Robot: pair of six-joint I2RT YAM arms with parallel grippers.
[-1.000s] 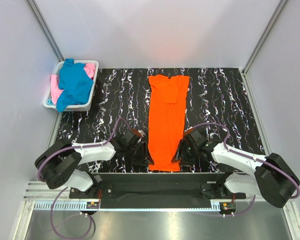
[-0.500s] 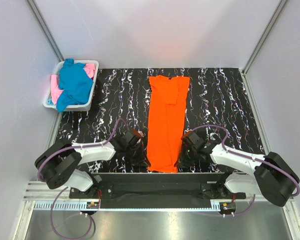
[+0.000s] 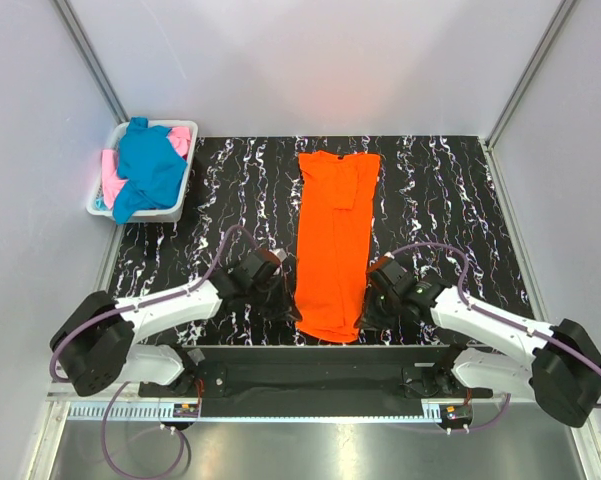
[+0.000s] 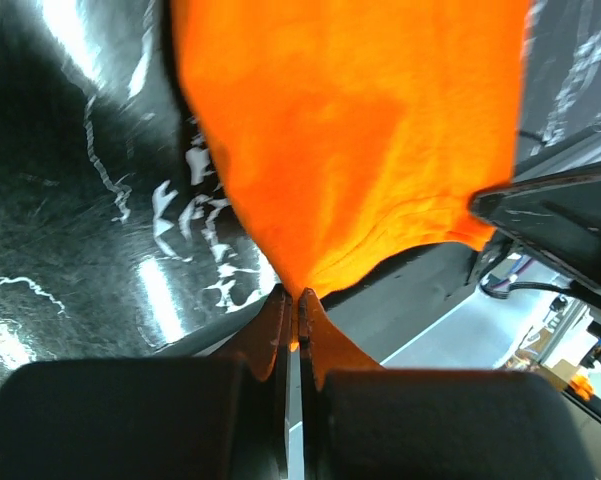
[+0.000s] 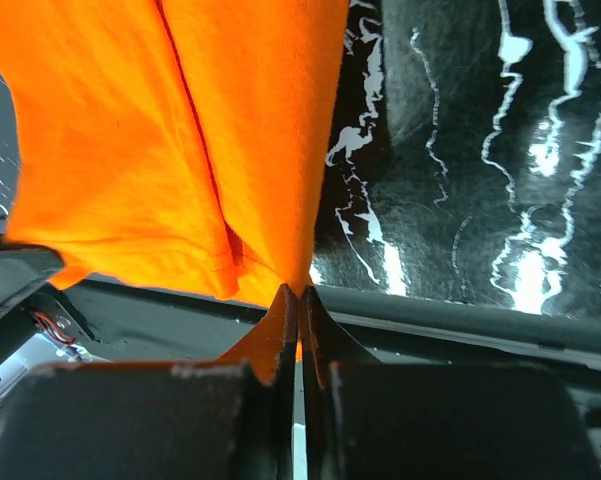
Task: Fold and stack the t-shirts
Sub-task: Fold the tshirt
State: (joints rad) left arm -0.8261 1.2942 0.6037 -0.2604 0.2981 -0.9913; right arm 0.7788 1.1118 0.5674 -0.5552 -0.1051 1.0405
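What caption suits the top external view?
Left gripper and right gripper pinch the near corners of the orange t-shirt; teal-blue t-shirt and pink t-shirt sit in the white basket.

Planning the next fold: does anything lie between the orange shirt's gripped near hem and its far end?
Nothing visible does; only the shirt itself lies there, and the basket sits off to the left.

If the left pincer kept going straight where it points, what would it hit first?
The orange shirt: the left pincer is shut on its near corner. Depth beyond is unclear.
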